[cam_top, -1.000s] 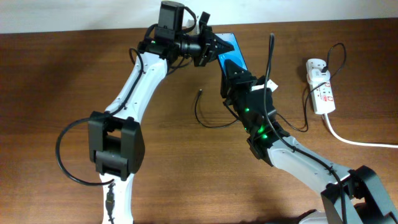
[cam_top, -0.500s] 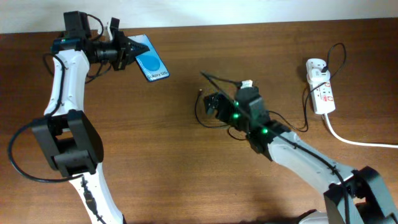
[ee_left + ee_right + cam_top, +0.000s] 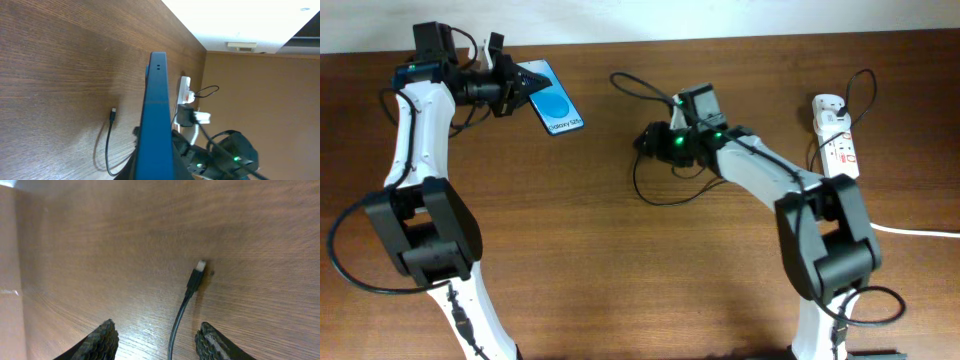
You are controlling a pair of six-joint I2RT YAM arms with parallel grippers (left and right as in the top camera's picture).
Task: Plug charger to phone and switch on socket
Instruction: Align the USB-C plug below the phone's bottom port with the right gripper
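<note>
Charger [image 3: 640,188]: one thin black cable, lying in a loose loop on the wooden table [image 3: 620,290], nearest of the task items to the robot's side. Its plug tip [image 3: 196,277], one only, rests flat on the wood and is unconnected.

Right gripper [image 3: 159,341]: one, hanging just above the cable. Its two fingers [image 3: 102,340] are spread apart, one to each side of the cable. They touch neither the cable nor the plug tip. The plug tip lies just ahead of the fingertips.

Socket [image 3: 838,140]: one white strip with red markings, to the right, well apart from the cable loop. One thick white cord [image 3: 905,229] leaves it toward the right edge. Switch position cannot be read.

Phone [image 3: 555,103]: one, blue screen up, at the far left of the table, well apart from the plug tip and the socket. In the left wrist view it appears edge-on, above the wood.

Left gripper [image 3: 520,85]: one, at the far edge, fingers clenched on one end of the phone
</note>
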